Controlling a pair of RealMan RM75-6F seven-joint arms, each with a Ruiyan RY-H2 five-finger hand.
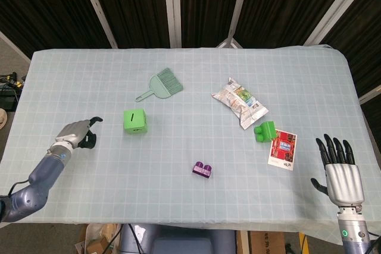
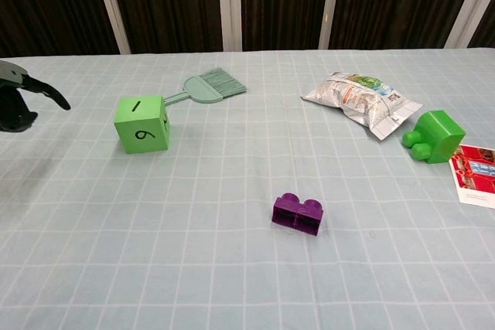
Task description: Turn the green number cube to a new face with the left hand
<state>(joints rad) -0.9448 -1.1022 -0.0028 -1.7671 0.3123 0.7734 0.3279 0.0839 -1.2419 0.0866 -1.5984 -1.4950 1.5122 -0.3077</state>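
Observation:
The green number cube (image 1: 134,121) (image 2: 142,124) sits on the table's left half, a 1 on its top face and a 6 or 9 on the face toward me. My left hand (image 1: 77,132) (image 2: 22,102) hovers to the cube's left, a clear gap away, fingers loosely curved and apart, holding nothing. My right hand (image 1: 341,168) hangs over the table's front right corner, fingers spread and straight, empty; the chest view does not show it.
A green hand brush (image 1: 161,84) lies behind the cube. A crumpled snack bag (image 1: 239,102), a green block (image 1: 265,130) and a printed card (image 1: 283,149) lie at the right. A purple brick (image 1: 203,169) sits near the front middle.

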